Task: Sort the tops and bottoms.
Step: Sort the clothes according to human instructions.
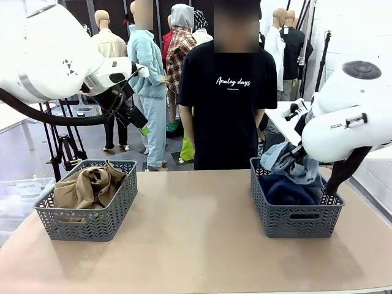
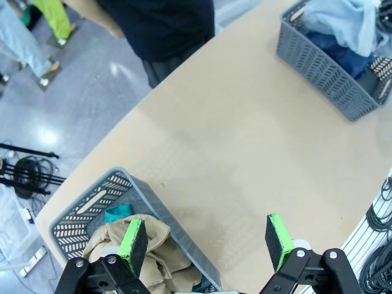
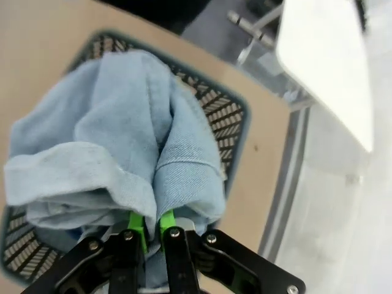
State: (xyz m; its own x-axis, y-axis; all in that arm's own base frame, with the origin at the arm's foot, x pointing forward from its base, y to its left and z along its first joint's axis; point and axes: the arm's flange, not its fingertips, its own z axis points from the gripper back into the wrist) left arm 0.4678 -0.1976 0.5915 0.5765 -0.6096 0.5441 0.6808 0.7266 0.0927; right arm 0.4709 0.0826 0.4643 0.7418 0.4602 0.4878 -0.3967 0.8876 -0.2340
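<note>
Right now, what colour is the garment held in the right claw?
Pale washed blue denim garment, pinched in the right claw; clearest in the right wrist view.

Teal-green top (image 2: pixel 116 214) largely buried under tan shirt (image 2: pixel 153 242). Darker denim (image 1: pixel 288 188) mostly covered by pale denim (image 1: pixel 293 161), which possibly hides the right fingertips.
</note>
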